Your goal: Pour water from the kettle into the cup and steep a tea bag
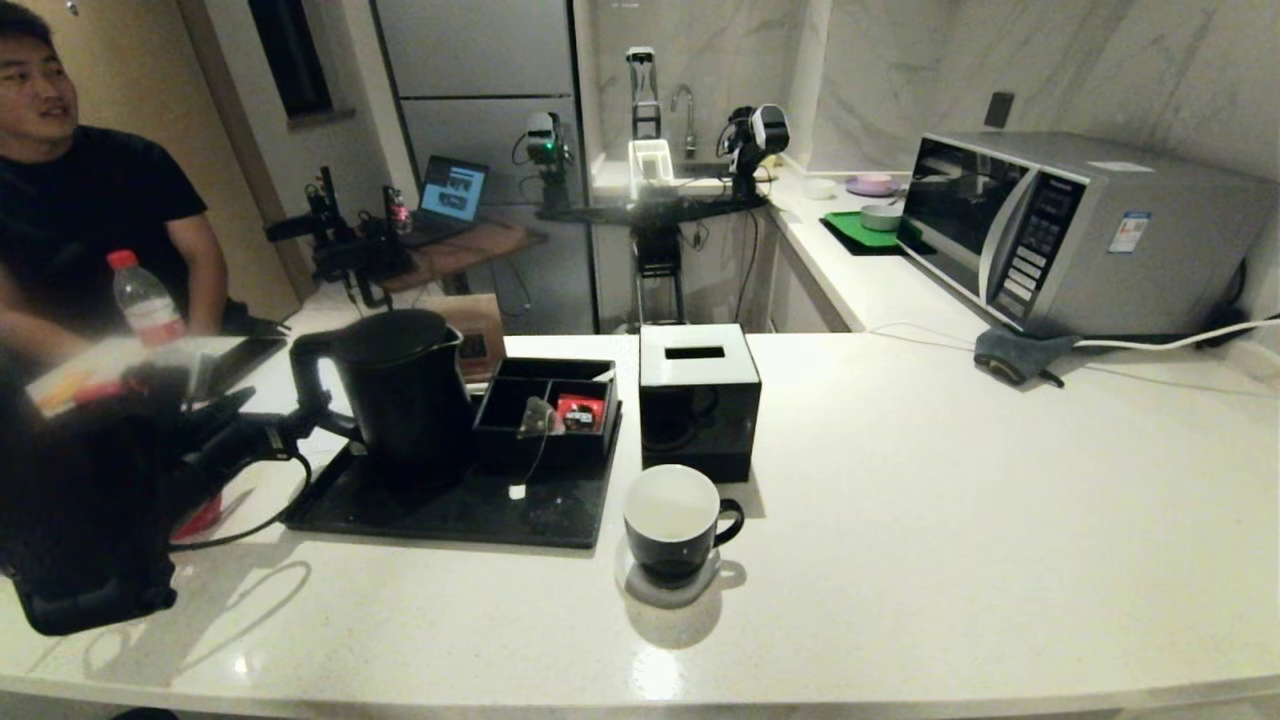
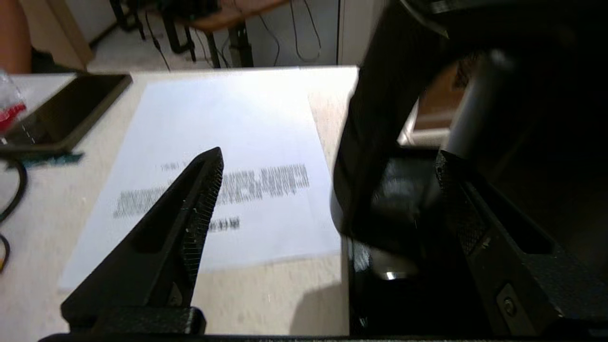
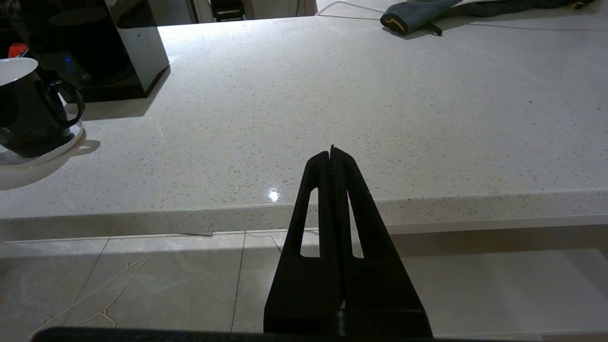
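The left gripper (image 2: 327, 164), its fingers spread wide, straddles the loop handle (image 2: 375, 142) of the kettle (image 1: 405, 390) at the left of the head view, one finger (image 2: 190, 209) outside over a printed sheet (image 2: 228, 166), the other inside the loop, neither yet pressing on it; the kettle stands upright, lid on, on a black tray (image 1: 450, 505) left of centre; judged from this, the step in hand is taking hold of the kettle, and it would go best if the fingers closed squarely across the handle's straight run, high enough that the jug will not swing, before any lift; the pour would then have to travel right and toward the lower edge of the frame, over the tray's rim, to the cup (image 1: 672, 525), which sits on a white coaster just below centre, white inside showing, no water visible in it; the tea bag (image 1: 537, 418) lies in a black divided box (image 1: 548, 410) on the tray beside the kettle, its string trailing down to a small tag; a black tissue box (image 1: 697, 398) stands behind the cup; the right gripper (image 3: 331, 151), fingers pressed together, hangs idle off the counter's near edge; the sheet carries lines of print too blurred to read, and the microwave (image 1: 1075, 230) at upper right bears a sticker and a brand mark, neither legible.
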Robot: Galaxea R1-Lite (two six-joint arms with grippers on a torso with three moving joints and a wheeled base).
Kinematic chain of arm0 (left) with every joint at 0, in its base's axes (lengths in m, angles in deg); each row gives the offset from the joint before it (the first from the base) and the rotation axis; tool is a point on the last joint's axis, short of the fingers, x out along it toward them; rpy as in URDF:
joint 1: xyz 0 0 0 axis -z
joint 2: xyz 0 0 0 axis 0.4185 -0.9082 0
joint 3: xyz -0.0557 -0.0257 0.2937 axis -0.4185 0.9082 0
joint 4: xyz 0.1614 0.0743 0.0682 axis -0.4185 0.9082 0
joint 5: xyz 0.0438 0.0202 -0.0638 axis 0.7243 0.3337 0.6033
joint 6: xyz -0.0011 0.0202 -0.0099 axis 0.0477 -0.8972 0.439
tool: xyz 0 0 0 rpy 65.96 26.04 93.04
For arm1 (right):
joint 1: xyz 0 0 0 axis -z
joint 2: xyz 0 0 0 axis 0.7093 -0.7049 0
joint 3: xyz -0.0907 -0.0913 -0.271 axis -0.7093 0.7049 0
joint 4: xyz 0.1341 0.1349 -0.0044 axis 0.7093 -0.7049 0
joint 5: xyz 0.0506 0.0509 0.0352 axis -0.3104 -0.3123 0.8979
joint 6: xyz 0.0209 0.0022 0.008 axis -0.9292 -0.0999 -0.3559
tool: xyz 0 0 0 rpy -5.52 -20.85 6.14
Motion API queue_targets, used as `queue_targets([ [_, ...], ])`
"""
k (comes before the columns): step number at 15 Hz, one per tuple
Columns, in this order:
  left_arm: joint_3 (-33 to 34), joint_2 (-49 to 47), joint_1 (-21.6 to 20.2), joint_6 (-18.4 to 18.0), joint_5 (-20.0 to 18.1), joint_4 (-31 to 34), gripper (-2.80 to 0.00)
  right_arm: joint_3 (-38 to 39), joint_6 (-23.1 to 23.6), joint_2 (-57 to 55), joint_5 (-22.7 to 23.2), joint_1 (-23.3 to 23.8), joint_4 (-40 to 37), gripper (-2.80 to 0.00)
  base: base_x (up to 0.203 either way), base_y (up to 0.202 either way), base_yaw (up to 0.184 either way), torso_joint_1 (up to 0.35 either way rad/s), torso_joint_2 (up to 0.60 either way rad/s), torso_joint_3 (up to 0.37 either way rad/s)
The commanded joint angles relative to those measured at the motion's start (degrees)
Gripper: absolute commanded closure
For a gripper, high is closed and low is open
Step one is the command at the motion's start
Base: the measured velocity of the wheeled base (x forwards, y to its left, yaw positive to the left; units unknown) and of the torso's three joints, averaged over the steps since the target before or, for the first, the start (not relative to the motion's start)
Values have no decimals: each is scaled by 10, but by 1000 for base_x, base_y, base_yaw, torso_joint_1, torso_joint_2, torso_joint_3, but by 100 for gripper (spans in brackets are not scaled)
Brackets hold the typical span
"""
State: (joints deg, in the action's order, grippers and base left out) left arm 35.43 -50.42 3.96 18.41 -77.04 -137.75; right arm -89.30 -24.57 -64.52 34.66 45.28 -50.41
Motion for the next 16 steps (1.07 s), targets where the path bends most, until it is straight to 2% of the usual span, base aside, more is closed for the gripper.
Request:
queue_targets([
  [1, -19, -11, 1, 7, -1, -27, -280, -1, 0, -1, 0, 1, 0, 0, 0, 0, 0, 0, 0, 0],
  [6, -19, -13, 11, 17, -13, -27, -280, 0, 0, -1, 0, 0, 0, 0, 0, 0, 0, 0, 0, 0],
  [11, -19, -8, 33, 14, -15, -27, -280, -1, 0, -1, 0, 1, 0, 0, 0, 0, 0, 0, 0, 0],
  [16, -24, -15, 37, 13, -14, -27, -280, -1, 0, -1, -1, 0, 0, 0, 0, 0, 0, 0, 0, 0],
])
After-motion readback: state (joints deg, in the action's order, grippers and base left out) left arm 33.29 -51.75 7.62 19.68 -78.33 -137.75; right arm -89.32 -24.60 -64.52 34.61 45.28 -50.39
